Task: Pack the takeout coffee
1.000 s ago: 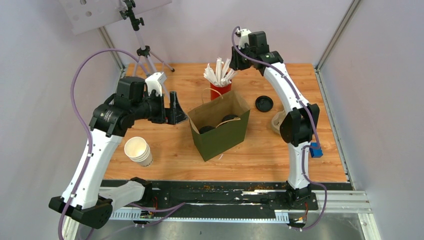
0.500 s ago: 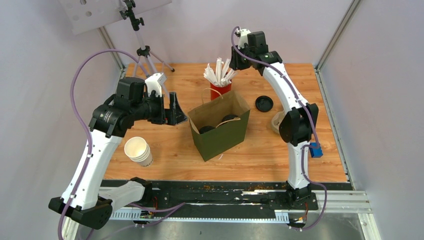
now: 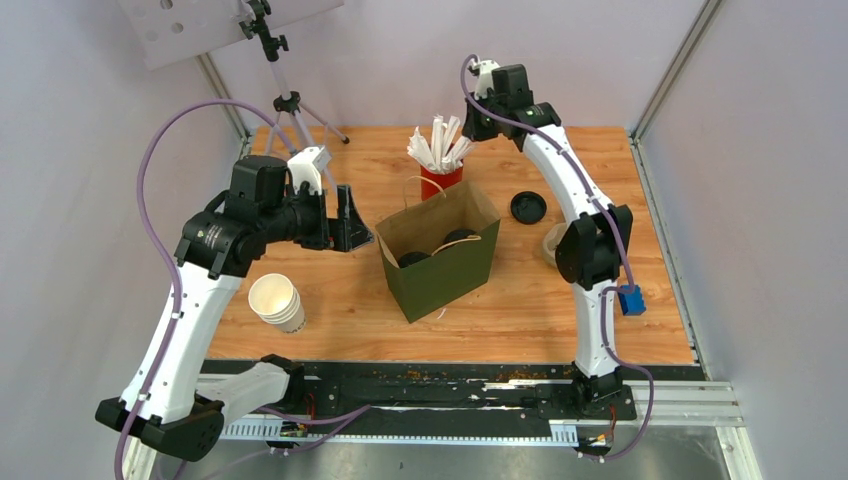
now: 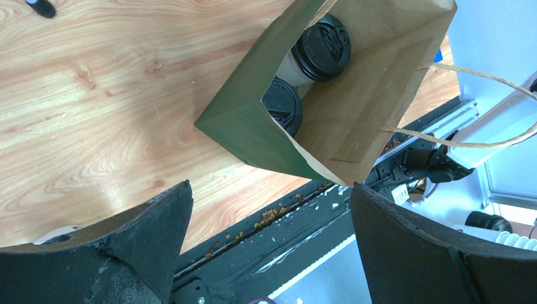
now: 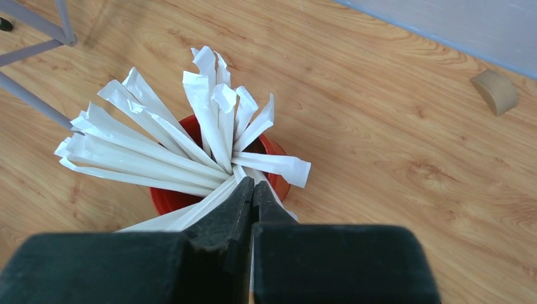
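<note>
Paper-walled and thin, the two takeout coffee cups stand black-lidded inside the green paper bag at the centre of the top view. I judge them light, crushable and prone to spill, so they are best taken round the stiff rim just under the lid. The left pincer hangs spread wide beside the bag and the right pincer is pressed together among the white sticks of the red cup, over a smooth wood-grain worktop closed in by pale walls.

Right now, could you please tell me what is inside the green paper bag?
The green paper bag holds two black-lidded takeout coffees, side by side. Its walls cover most of their bodies and the bag's floor, so anything beneath them cannot be seen.
</note>
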`<state>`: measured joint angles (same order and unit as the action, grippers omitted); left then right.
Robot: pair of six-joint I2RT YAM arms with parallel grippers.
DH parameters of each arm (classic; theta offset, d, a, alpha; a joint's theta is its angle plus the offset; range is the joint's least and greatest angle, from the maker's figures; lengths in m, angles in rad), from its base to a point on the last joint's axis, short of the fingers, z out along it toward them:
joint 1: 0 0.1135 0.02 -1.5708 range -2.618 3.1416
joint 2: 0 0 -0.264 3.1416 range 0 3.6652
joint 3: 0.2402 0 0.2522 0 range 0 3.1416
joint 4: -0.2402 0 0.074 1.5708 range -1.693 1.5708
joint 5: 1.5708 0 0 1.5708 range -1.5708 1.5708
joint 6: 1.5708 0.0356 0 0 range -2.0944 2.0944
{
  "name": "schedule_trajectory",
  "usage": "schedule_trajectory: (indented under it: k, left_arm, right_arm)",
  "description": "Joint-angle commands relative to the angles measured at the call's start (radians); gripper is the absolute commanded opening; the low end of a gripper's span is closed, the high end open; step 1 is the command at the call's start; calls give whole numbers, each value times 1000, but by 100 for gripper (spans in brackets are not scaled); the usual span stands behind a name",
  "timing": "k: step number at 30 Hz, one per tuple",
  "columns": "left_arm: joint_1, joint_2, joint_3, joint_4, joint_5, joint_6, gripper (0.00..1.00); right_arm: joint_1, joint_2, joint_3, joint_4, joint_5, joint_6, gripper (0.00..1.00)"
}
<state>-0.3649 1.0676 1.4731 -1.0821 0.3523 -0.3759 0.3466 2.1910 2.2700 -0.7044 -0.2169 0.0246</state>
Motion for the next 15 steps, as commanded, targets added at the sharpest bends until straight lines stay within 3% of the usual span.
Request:
schedule_trajectory:
  k: [1,8,15]
  left_arm:
    - [4,-21,6,7,-13,5,100]
    - [4,-38,13,-2,-134,20,100]
    - [4,-121,-44,100,-235,9,100]
  right_arm:
    - [8,-10,93,6,-5,6,0]
    - [8,-97,104,-9,-15,-1,0]
    - [8,-223,101,-68,-4,-18,0]
